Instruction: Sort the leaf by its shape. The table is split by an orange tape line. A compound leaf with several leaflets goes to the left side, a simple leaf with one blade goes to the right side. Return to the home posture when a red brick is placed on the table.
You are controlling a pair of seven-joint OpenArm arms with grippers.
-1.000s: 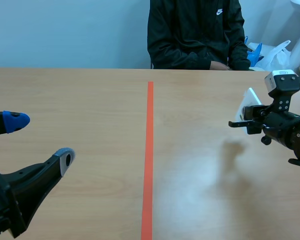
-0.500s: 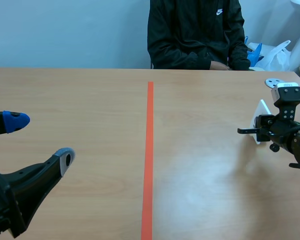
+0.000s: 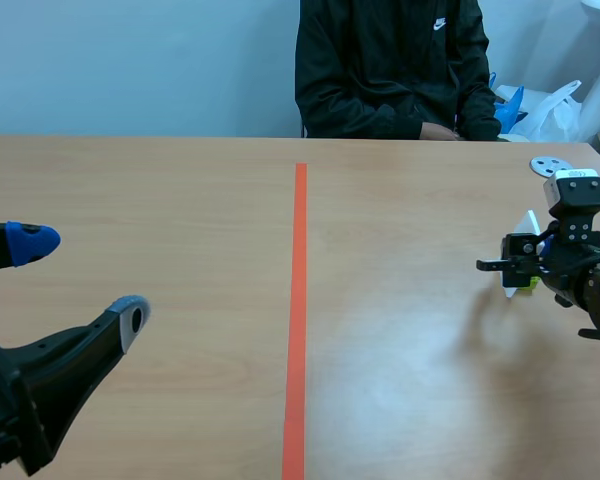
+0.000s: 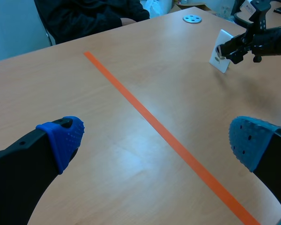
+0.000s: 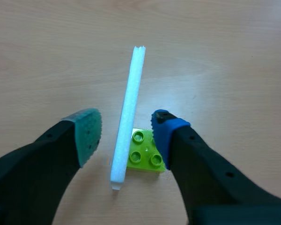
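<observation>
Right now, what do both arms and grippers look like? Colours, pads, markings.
The left arm and right arm are black, and each gripper has two thick black fingers. The left gripper has dotted blue pads. The right gripper has one grey-green dotted pad and one blue pad. A white-topped module sits on the right wrist.

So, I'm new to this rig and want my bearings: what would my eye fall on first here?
An upright white card with a green brick at its base stands between the right gripper's open fingers, right of the orange tape line. That line runs down the middle of the table, and a person in a black jacket sits at its far side.
</observation>
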